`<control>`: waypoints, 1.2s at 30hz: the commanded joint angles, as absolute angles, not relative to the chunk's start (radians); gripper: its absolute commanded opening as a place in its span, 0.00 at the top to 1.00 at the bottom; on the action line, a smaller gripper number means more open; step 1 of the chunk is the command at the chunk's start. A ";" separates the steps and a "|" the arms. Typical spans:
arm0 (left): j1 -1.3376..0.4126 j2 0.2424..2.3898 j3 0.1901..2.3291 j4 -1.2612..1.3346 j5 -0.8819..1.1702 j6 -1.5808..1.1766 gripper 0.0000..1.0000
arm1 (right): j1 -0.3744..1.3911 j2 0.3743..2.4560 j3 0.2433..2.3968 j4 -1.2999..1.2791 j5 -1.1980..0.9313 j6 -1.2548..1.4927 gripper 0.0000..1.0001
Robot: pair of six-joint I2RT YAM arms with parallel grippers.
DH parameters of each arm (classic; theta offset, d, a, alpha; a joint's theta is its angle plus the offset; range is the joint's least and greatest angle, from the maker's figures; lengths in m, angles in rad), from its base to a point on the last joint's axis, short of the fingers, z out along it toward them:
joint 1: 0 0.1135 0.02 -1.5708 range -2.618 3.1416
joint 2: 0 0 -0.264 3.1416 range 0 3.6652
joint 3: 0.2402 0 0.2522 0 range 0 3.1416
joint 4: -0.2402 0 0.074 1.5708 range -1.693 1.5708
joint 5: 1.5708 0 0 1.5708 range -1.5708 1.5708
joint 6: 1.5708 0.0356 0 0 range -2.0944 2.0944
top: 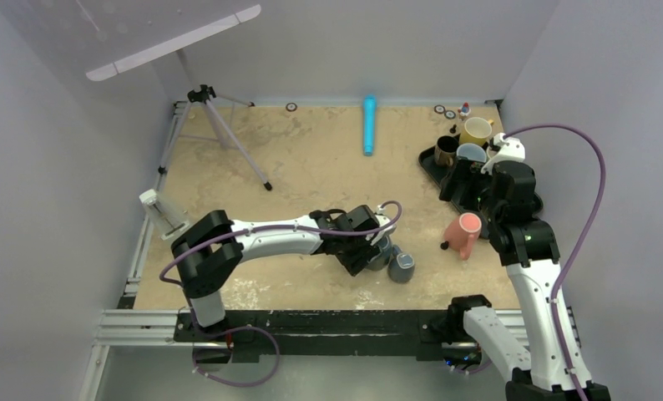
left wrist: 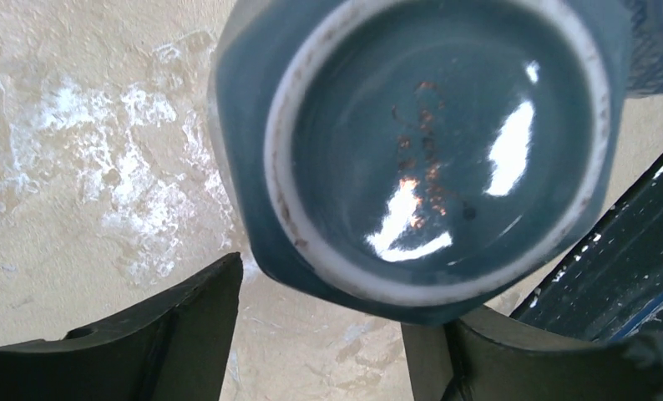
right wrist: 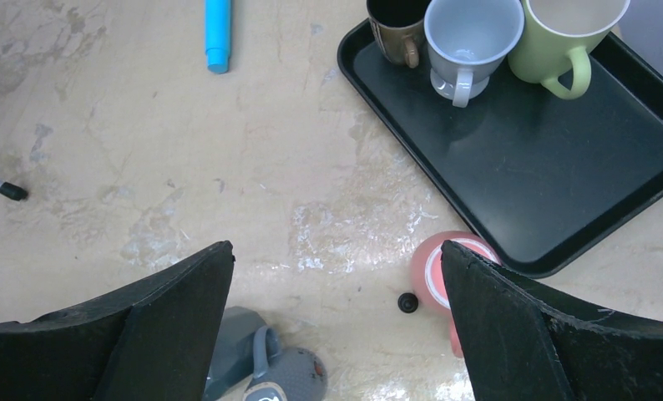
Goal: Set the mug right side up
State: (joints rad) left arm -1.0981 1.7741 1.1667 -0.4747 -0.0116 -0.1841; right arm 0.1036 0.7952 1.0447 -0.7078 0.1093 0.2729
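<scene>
Only the left wrist view shows the blue-grey mug (left wrist: 428, 150) close up. Its base is turned toward the camera, with a pale unglazed foot ring around a glossy recess flecked with rust-coloured specks. The left gripper (left wrist: 320, 313) is spread wide, with one finger (left wrist: 169, 334) seen at each side of the mug's near edge. Whether either finger touches the mug cannot be told.

In the top view this mug is largely covered by the gripper, near the front middle of the table (top: 311, 159). A second blue-grey mug (top: 401, 267) is seen just beside it.

The black tray (right wrist: 562, 167) is shown in detail only by the right wrist view. A brown mug (right wrist: 395, 21), a grey mug (right wrist: 470, 38) and a green mug (right wrist: 562, 38) are set upright along its far edge. A pink mug (right wrist: 432, 271) is seen just beside the tray's near edge, and a blue flashlight (right wrist: 217, 33) lies well apart from it. The right gripper (right wrist: 336, 246) is held wide and empty above the table.

The table surface is tan and mottled, with white scuffs. It is enclosed by pale walls (top: 395, 50), and a tripod (top: 220, 125) is placed at the far left.

The blue-grey mug is stood mouth down and base up, so its long axis is upright. Its handle is not seen.
</scene>
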 commanded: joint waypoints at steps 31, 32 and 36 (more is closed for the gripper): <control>-0.659 1.590 1.896 -0.807 0.692 -0.269 1.00 | 0.103 0.739 1.001 -0.163 -0.510 0.849 0.01; -0.658 1.588 1.911 -0.793 0.717 -0.299 1.00 | 0.103 0.734 1.005 -0.147 -0.508 0.868 0.01; -0.666 1.603 1.976 -0.746 0.773 -0.373 1.00 | 0.104 0.714 0.993 -0.030 -0.544 0.968 0.01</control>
State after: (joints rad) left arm -0.6502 1.6184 1.8957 -0.8097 0.6189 -0.2844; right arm 0.1040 0.7448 1.0031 -0.2367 -0.4656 0.8066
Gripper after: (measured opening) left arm 0.217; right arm 0.986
